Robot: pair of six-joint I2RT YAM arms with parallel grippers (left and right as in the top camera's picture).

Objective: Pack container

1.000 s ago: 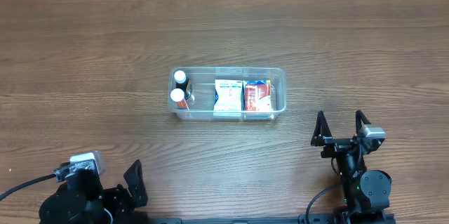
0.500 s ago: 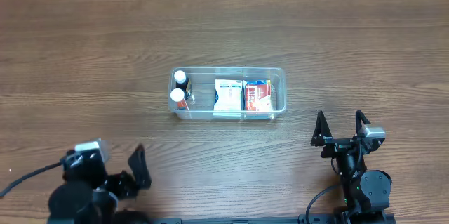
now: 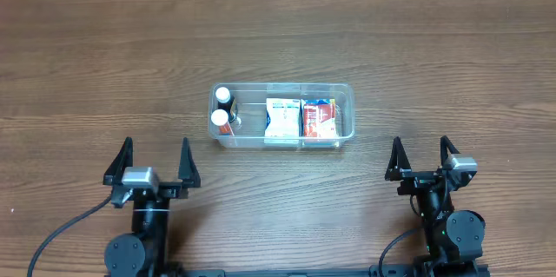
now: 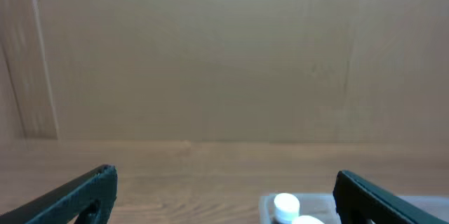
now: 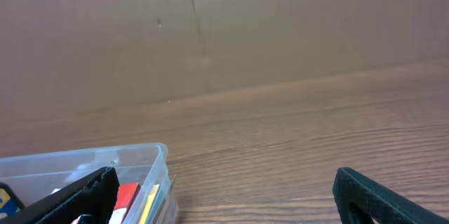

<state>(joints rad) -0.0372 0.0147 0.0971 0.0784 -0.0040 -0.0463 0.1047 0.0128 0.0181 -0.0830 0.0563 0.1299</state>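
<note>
**Loaded container, both arms standing off**

The clear container (image 3: 282,87) sits mid-bench (image 3: 452,42). It holds two white-capped bottles (image 3: 223,108) at its left end and two packets (image 3: 300,119) beside them. The left gripper (image 3: 156,145) and right gripper (image 3: 420,143) sit short of its near corners, well apart from it, with fingers spread wide and empty. The tub looks light, thin-walled, smooth and likely to flex. A pinch over the rim at a short end wall seems the safest hold.

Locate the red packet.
Overhead view: the red packet sits at the right end of the container, beside the white packet.
</note>
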